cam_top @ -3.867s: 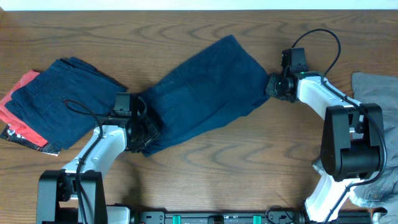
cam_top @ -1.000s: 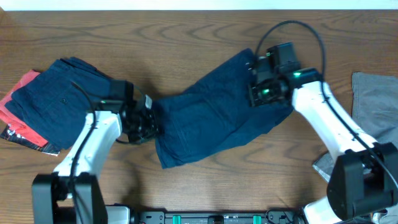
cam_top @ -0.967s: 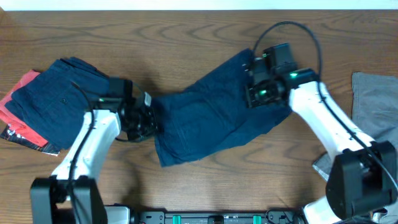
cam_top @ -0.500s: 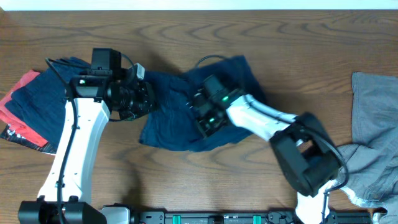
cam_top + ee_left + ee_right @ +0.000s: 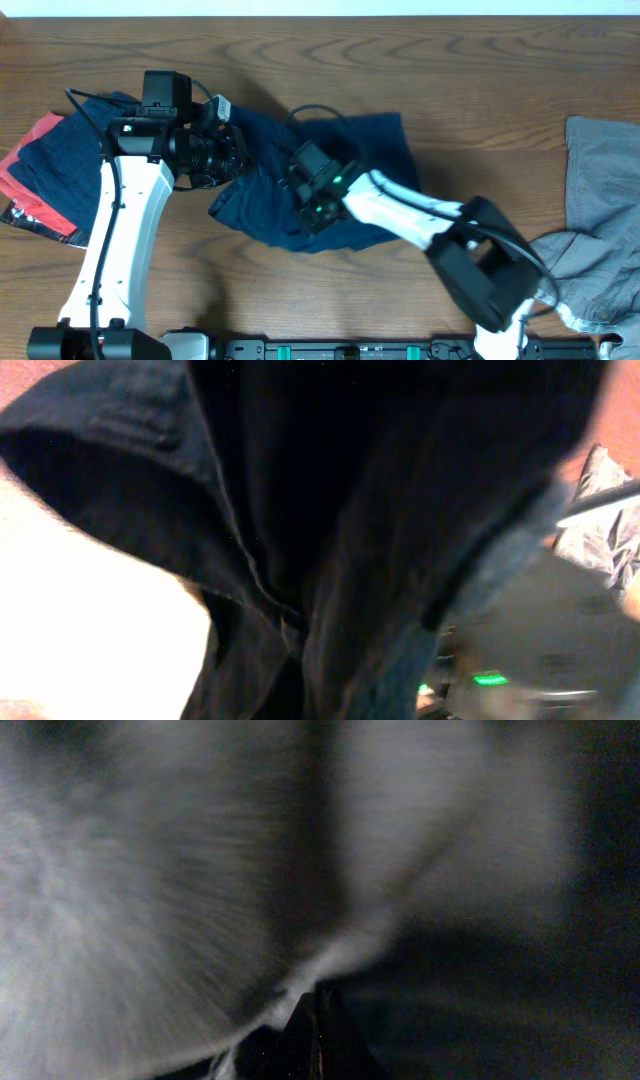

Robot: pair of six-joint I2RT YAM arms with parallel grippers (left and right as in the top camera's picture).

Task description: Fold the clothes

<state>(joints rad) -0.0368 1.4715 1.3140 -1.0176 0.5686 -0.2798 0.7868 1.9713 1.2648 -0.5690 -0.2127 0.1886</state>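
Navy blue shorts (image 5: pixel 370 140) lie crumpled at the table's middle, partly doubled over on themselves. My left gripper (image 5: pixel 226 152) is shut on their left end, lifted near the far side; in the left wrist view dark navy cloth (image 5: pixel 330 510) fills the frame and hides the fingers. My right gripper (image 5: pixel 310 203) is shut at the shorts' middle, pulled over the cloth to the left. In the right wrist view the closed fingertips (image 5: pixel 318 1020) pinch blurred dark fabric. A second navy garment (image 5: pixel 55 175) lies folded at far left on a red one (image 5: pixel 28 145).
A light grey garment (image 5: pixel 600 190) lies rumpled along the right edge. A dark wrapper (image 5: pixel 22 215) pokes out under the left pile. Bare wooden table (image 5: pixel 300 50) runs along the far side and between the shorts and the grey garment.
The right gripper has swept left across the shorts, with their right end still lying out to the right. The left gripper has lifted the left end up and away, towards the far side.
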